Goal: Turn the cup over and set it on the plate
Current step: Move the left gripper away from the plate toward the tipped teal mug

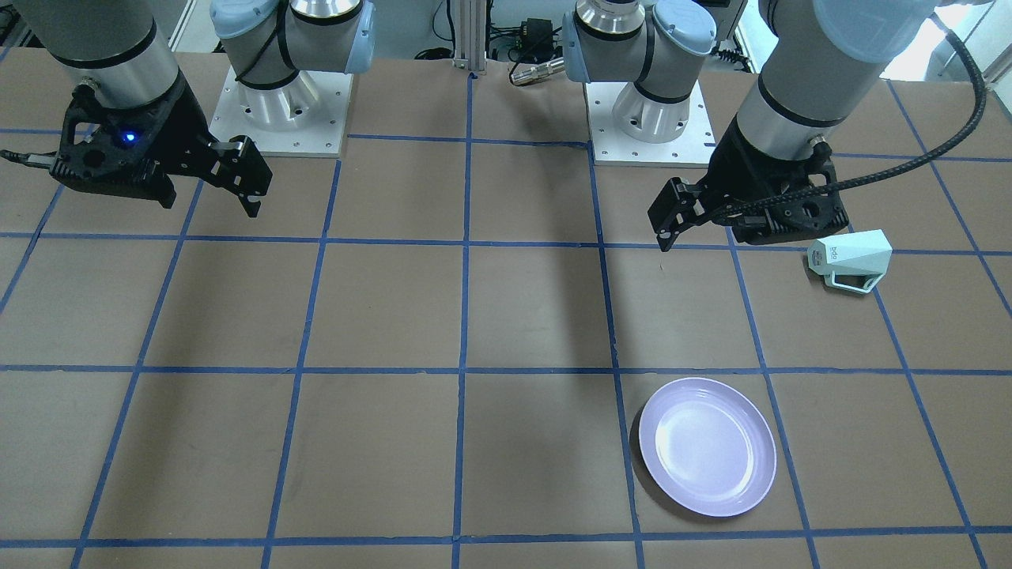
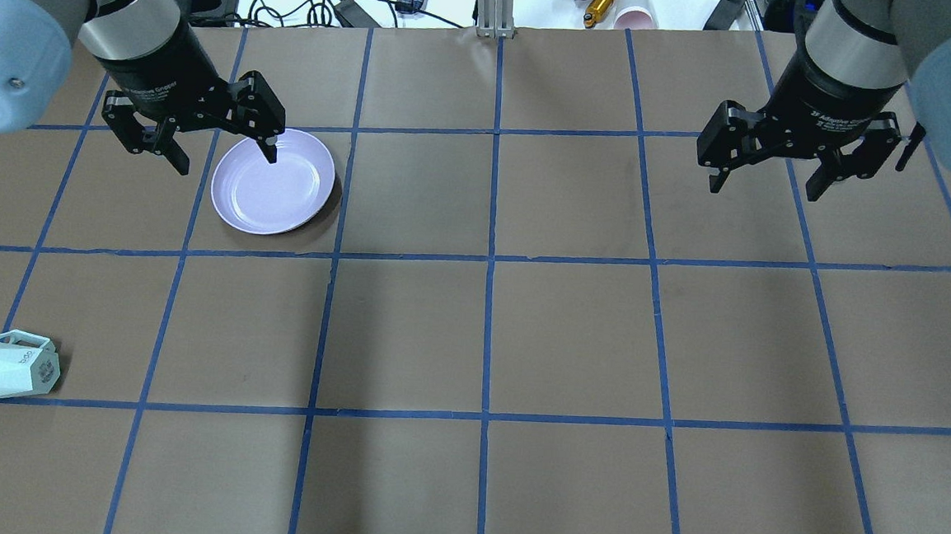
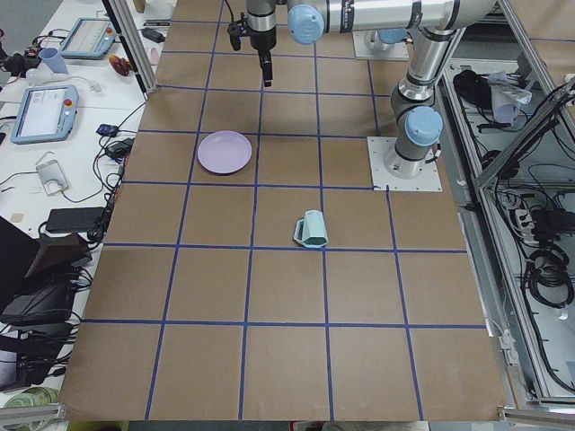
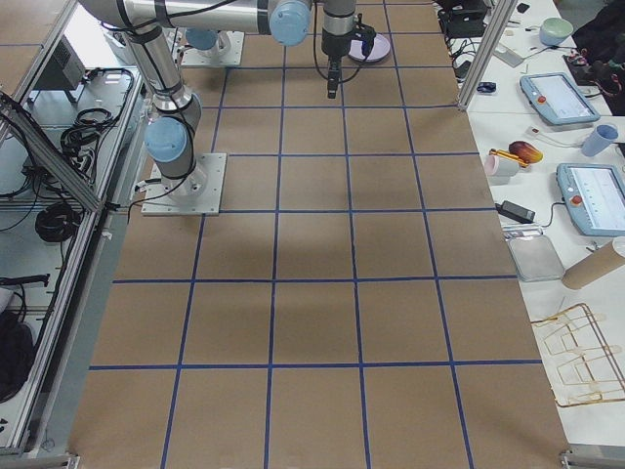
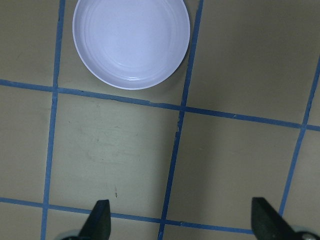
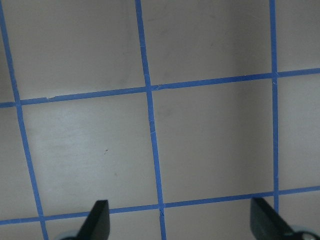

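The mint-green cup [image 2: 0, 366] lies on its side at the table's near left edge, its printed base toward the table's middle and its handle on the far side. It also shows in the front view [image 1: 850, 259] and the left side view [image 3: 312, 230]. The lavender plate [image 2: 281, 197] lies empty on the far left of the table, and also shows in the front view [image 1: 707, 446] and the left wrist view [image 5: 131, 42]. My left gripper [image 2: 226, 161] hangs open and empty above the plate's edge, far from the cup. My right gripper [image 2: 765, 190] hangs open and empty over the far right.
The table is brown paper with a blue tape grid. Both arm bases [image 1: 281, 103] stand on white plates at the robot's side. Cables, a pink cup [image 2: 638, 17] and small items lie beyond the far edge.
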You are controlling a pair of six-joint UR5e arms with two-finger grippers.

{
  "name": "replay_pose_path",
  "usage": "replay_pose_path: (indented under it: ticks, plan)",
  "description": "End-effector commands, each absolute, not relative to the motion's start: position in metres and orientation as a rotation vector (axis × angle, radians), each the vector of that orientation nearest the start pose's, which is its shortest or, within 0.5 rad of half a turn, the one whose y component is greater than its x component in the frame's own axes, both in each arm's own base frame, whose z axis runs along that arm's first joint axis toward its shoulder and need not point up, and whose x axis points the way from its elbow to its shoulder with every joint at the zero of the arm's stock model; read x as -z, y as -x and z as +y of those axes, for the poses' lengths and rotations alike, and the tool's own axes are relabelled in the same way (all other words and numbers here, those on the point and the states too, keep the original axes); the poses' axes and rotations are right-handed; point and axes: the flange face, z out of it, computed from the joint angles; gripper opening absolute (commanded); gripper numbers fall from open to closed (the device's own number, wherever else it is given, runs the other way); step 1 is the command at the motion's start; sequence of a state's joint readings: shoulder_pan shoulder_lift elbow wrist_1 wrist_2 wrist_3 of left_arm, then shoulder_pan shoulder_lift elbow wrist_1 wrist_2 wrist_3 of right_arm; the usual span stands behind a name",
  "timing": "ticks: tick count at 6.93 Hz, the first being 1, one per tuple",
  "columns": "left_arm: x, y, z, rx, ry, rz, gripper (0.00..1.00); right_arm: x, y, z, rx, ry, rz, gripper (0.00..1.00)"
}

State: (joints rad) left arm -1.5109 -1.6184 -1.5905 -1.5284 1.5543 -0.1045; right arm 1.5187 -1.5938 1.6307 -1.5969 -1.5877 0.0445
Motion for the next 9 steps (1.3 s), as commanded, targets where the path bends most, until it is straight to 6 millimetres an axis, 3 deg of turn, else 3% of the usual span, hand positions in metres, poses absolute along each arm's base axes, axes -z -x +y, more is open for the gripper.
replay_pose_path:
  ticks: [1, 4, 6, 9]
  plan:
    - [-0.458, 0.104, -0.516, -0.034, 0.257, 3.146, 1.0, -0.472, -0.106, -0.487, -0.019, -0.152, 3.155, 1.0]
    - [-0.461, 0.083, -0.522, -0.019, 0.319, 3.139, 1.0, -0.472, -0.106, -0.487, -0.017, -0.152, 3.155, 1.0]
    - [-0.462, 0.002, -0.529, -0.012, 0.424, 3.142, 1.0, -0.472, -0.106, -0.487, -0.017, -0.152, 3.155, 1.0]
    - [-0.457, -0.116, -0.519, -0.012, 0.28, 3.175, 1.0, -0.472, -0.106, -0.487, -0.017, -0.152, 3.155, 1.0]
